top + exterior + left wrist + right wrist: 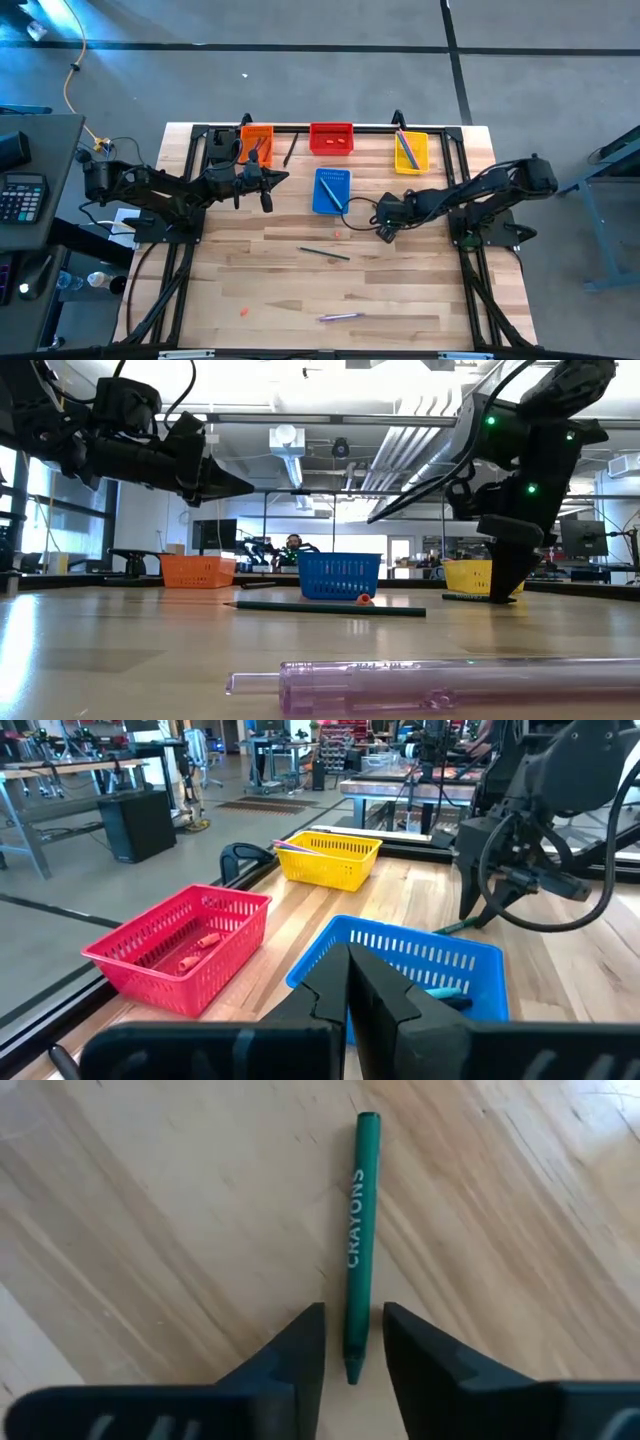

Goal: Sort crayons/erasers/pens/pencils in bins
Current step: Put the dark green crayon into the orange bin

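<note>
A green crayon (pixel 358 1200) printed "CRAYONS" lies flat on the wood. My right gripper (pixel 354 1318) points steeply down over its pointed end, open, one finger on either side and bare wood showing between each finger and the crayon. In the high view this gripper (pixel 385 232) is right of the blue bin (pixel 331 190). My left gripper (pixel 266 196) is shut and empty, level above the table between the orange bin (pixel 257 140) and the blue bin. The red bin (pixel 180 955) holds red-orange sticks; the yellow bin (pixel 411 150) holds long sticks.
On the open wood lie a thin dark green pencil (pixel 325 252), a tiny orange eraser (pixel 338 234), another eraser (pixel 243 311) and a clear purple pen (pixel 340 316) near the front edge. A dark stick (pixel 290 150) lies between the orange and red bins. Cables trail behind both arms.
</note>
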